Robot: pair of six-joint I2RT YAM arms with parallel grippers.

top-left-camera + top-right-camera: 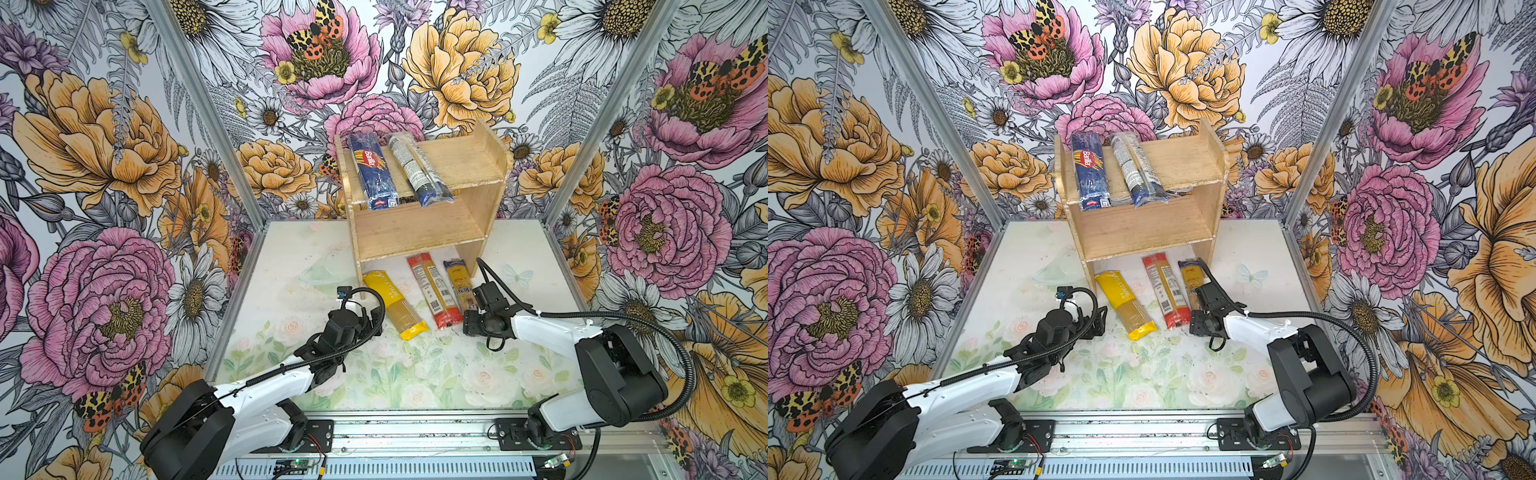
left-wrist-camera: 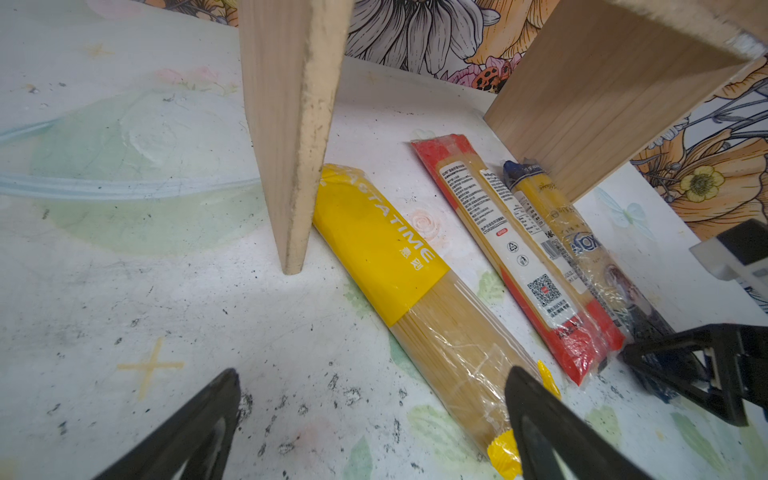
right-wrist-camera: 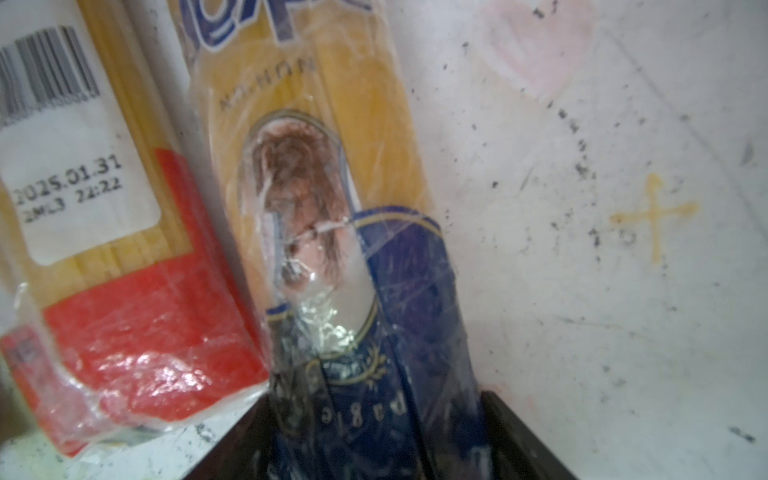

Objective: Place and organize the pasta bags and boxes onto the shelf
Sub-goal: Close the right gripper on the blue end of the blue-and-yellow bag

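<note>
A robot test booth: floral-printed panels (image 1: 104, 166) in aluminium framing (image 1: 209, 116), arms (image 1: 257, 390) bolted to a metal rail (image 1: 415, 432).

Light unfinished-wood two-tier shelf (image 1: 465, 162): stands upright at the back of the table, edges chipped.

Upper tier, left half:
- Dark blue Barilla spaghetti pack (image 1: 372, 170): lies flat, front end overhanging the tier edge.
- Clear spaghetti pack with white label and blue end (image 1: 417, 170): just beside it, slanted, blue end overhanging.

Table, in front of the shelf, far ends between the side panels:
- Yellow-ended spaghetti pack (image 1: 392, 303): against the left panel.
- Red-ended spaghetti pack (image 1: 430, 291): middle.
- Yellow-and-blue spaghetti pack (image 1: 457, 286): alongside the red-ended one.
</note>
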